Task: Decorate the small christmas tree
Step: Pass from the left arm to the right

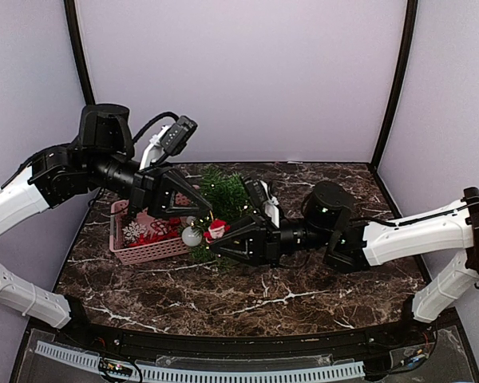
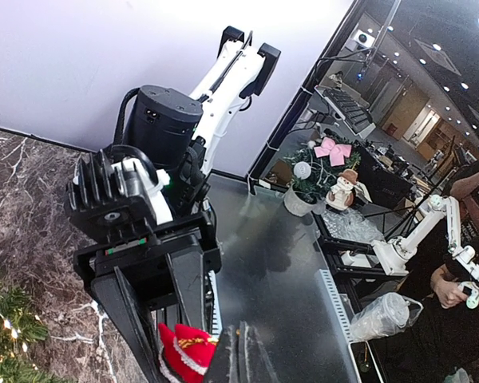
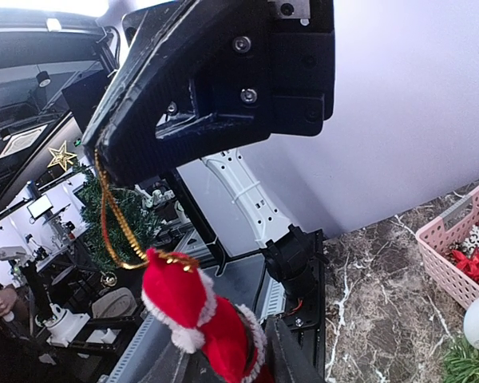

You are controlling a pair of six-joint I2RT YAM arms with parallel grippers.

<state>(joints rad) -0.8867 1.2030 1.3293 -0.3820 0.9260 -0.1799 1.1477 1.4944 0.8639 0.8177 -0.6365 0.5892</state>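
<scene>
**Two arms, one Santa.** 2 robot arms meet over a marbled table [image 1: 303, 287] to dress the tree [image 1: 226, 191]. It stands near the table's middle, with a pink basket [image 1: 144, 254] of trimmings at its 8 o'clock. A felt Santa [image 3: 203, 311] hangs at the tree's 6 o'clock, just in front of the lower branches.

The left gripper [image 1: 206, 214], reaching in from 10 o'clock, is clamped tight on the gold loop [image 3: 116, 227] that runs up from Santa's hat. The right gripper [image 1: 215, 242], coming from 3 o'clock, has a finger on either side of Santa's body. The wrist view cuts off the contact, so whether they pinch him or merely bracket him cannot be told. A white ball [image 1: 191, 236] sits at Santa's 8 o'clock, close to the basket's corner and the lowest greenery.

The tree looks light and probably top-heavy, and its pot does not show in these views. A shove against the crown would likely tip or slide it. Its needle branches appear soft and springy, so they should give under a finger, then flick back and shed a loosely hung loop. Tiny lights threaded through the green are a snag risk.

The safest hold is judged to be low, at the pot or trunk base. For hanging, a stout front branch tip makes the best peg, with the loop spread over it.
</scene>
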